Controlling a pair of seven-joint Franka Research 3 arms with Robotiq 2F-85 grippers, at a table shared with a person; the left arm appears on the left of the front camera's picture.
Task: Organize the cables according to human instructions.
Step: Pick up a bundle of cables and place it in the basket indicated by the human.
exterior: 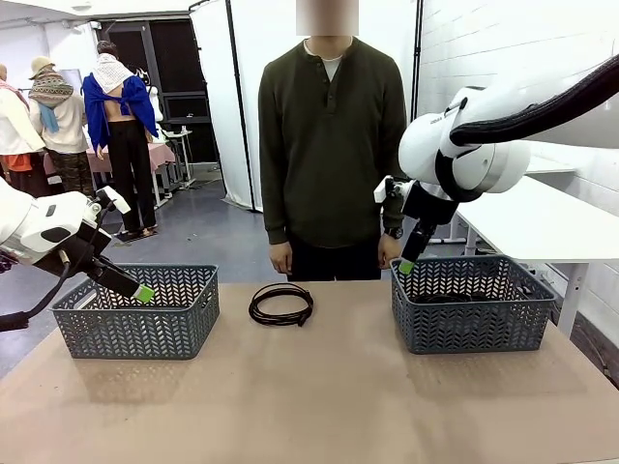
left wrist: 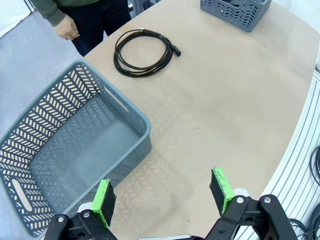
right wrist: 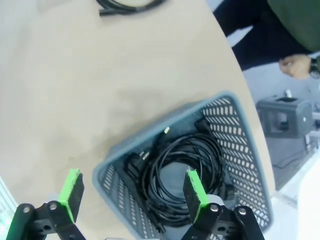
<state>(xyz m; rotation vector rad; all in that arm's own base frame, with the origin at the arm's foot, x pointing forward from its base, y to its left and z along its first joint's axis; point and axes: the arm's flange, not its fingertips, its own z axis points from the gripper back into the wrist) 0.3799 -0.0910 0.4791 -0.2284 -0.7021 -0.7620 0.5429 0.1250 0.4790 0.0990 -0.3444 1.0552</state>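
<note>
Two grey plastic baskets with herringbone-slotted walls are sitting on the tan bench in front of me, one at my left and one at my right. Between them, near the far edge, a thin black cable wound into a round multi-loop coil is lying flat on the bench top, apart from both baskets; in my left wrist view its plug end is pointing away from the left basket.

My left claw is hanging over the near corner of the left basket with its green-padded fingers spread wide and nothing between them. That basket's floor is showing bare beneath it.

My right claw is hovering above the right basket, also spread fully apart and gripping nothing. Looking down past its fingers, I am seeing a tangle of coiled black cables lying inside this basket, loops overlapping, with a few black plugs showing near the basket's wall. I cannot tell exactly how many bundles are making up the pile.

At the far side of the bench, the person in the dark olive long-sleeved shirt is standing upright behind the loose coil, arms hanging down, hands near the bench edge and touching nothing.
</note>
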